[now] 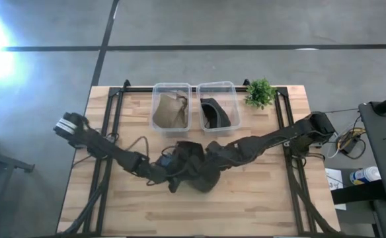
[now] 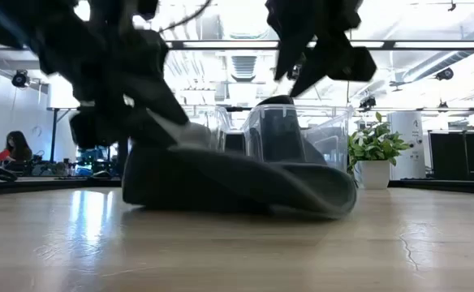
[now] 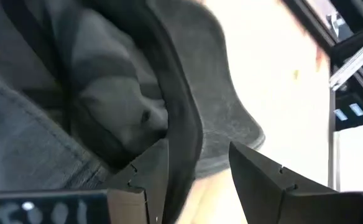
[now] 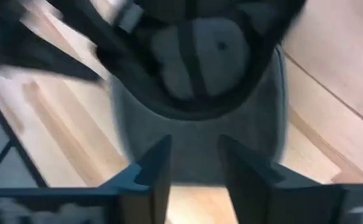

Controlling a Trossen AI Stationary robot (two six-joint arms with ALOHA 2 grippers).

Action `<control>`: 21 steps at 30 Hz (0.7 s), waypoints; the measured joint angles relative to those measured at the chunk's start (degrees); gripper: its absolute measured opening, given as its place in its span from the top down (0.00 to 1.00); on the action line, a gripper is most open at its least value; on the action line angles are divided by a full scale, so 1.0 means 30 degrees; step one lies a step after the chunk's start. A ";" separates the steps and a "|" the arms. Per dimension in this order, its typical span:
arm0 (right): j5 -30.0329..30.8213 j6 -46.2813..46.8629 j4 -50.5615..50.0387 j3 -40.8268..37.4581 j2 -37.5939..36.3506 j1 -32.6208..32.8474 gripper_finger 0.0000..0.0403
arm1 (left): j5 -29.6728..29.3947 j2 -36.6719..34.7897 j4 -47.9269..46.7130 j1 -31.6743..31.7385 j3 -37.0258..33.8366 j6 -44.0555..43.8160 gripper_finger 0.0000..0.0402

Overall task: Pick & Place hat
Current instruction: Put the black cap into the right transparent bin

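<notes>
A dark grey hat (image 1: 198, 173) lies in the middle of the table, seen in the low view as a flat mound (image 2: 245, 182). My left gripper (image 1: 172, 166) comes in from the table's left and is part open at the hat's left rim. In its wrist view the grey lining shows beside the gripper (image 3: 200, 180). My right gripper (image 1: 207, 153) reaches in from the right and hovers open above the hat's brim (image 4: 200, 134), touching nothing. It hangs well above the hat in the low view (image 2: 314, 57). My left gripper is part open by the hat's rim band (image 3: 184, 143) at the hat's left side. Its fingers stand apart at the hat's edge. It comes slanting from the left. The hat lies on the table.
Two clear bins stand at the far edge: the left bin (image 1: 157, 122) holds a tan hat (image 1: 170, 111), the right bin (image 1: 235, 106) a dark hat (image 1: 214, 112). A small green plant (image 1: 260, 92) stands right of them. Bare wood (image 1: 199, 211) lies near the front edge.
</notes>
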 joint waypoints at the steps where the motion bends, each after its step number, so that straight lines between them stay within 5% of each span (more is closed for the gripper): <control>1: 0.0144 -0.0051 0.0110 0.0198 -0.0024 0.0002 0.64 | 0.0184 0.0694 0.0751 0.0005 0.0000 -0.0086 0.59; 9: -0.0114 0.3480 -0.1728 0.0458 -0.0073 0.1505 0.46 | 0.1494 0.4089 0.2647 -0.0049 0.0071 -0.2360 0.59; 21: 0.1121 1.2074 0.2318 -0.2906 0.0004 0.5282 0.43 | 0.0716 0.4805 0.2451 -0.0129 0.1096 -0.2324 0.59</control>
